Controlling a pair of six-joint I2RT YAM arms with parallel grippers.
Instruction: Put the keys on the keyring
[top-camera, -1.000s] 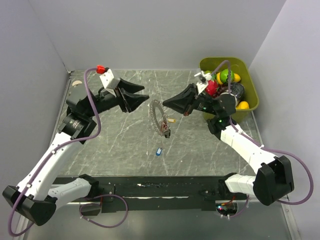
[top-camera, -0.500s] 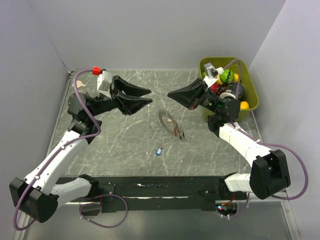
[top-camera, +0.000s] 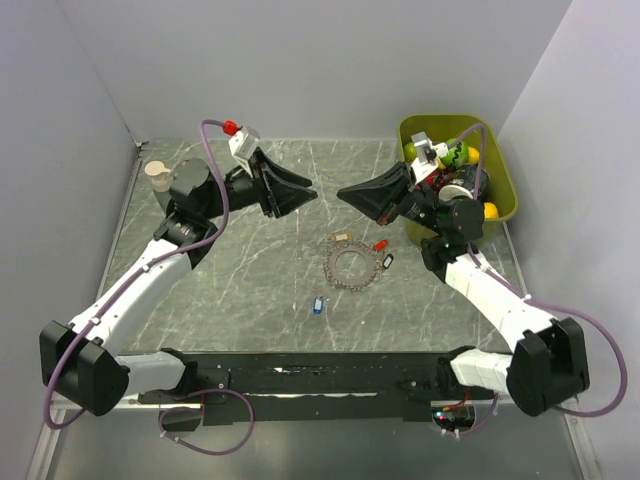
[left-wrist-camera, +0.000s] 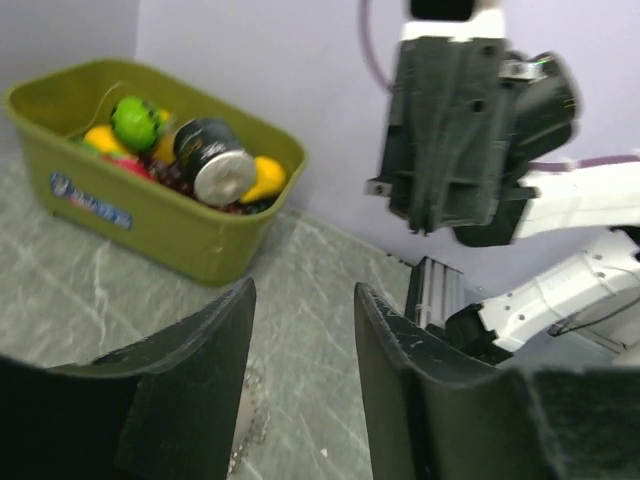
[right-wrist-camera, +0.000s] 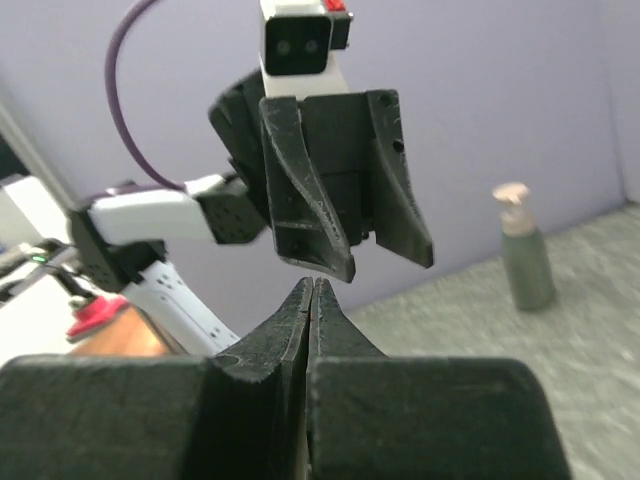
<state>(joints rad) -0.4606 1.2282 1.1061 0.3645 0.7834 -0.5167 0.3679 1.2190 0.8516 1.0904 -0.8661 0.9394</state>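
The keyring (top-camera: 350, 266), a thin ring fringed with small silvery keys, lies flat on the table mid-way between the arms, with a red tag (top-camera: 380, 243) at its right. Loose keys lie around it: a blue one (top-camera: 318, 304) in front, a tan one (top-camera: 340, 237) behind and a dark one (top-camera: 388, 261) to the right. My left gripper (top-camera: 306, 195) hovers open and empty above and behind the ring. A bit of the ring (left-wrist-camera: 250, 428) shows below the left gripper (left-wrist-camera: 302, 297). My right gripper (top-camera: 343, 192) faces it, shut with nothing showing between its tips (right-wrist-camera: 313, 285).
A green bin (top-camera: 500, 200) of toy fruit and a can stands at the back right, behind the right arm, and shows as the bin (left-wrist-camera: 150, 225) in the left wrist view. A small bottle (top-camera: 155, 173) stands at the back left corner.
The keyring, which hung upright between the two grippers, has dropped and now lies flat on the table. The right gripper has risen and drawn back, and the left has come down a little; the left arm has swung toward the back.
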